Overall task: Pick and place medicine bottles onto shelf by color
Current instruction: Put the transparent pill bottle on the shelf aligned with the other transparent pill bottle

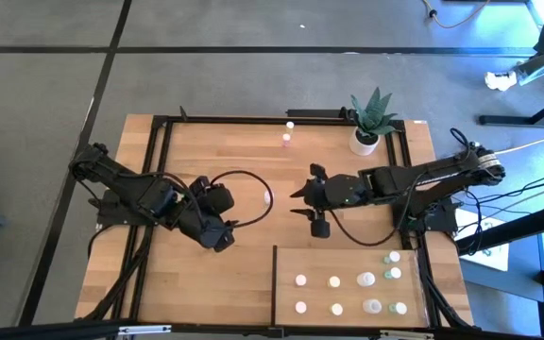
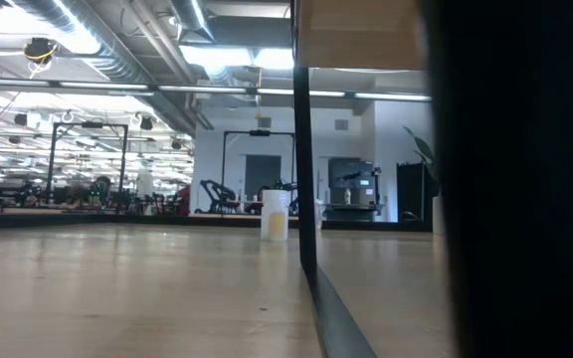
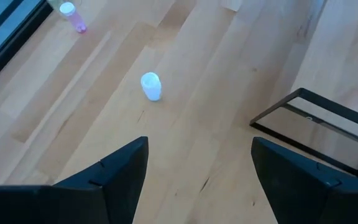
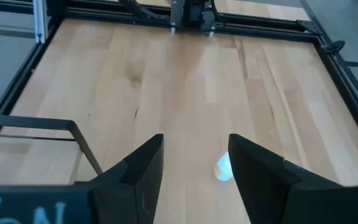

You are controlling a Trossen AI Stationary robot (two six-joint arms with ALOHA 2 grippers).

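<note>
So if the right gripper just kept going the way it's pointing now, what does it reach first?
Most likely the lone small bottle standing on the tabletop just ahead of the open right gripper. It sits slightly off centre, near one finger, so it might get nudged rather than enter the gap. Depth is hard to judge.

Both arms reach inward, left hand (image 1: 217, 227) and right hand (image 1: 307, 200) open

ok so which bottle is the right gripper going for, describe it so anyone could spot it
Start at the potted plant on the far edge of the table, then follow the right arm to the right gripper, whose fingers are open. Just beyond them stands a lone whitish-pink bottle inside the black cable loop. The other loose bottles sit by the far edge.
</note>
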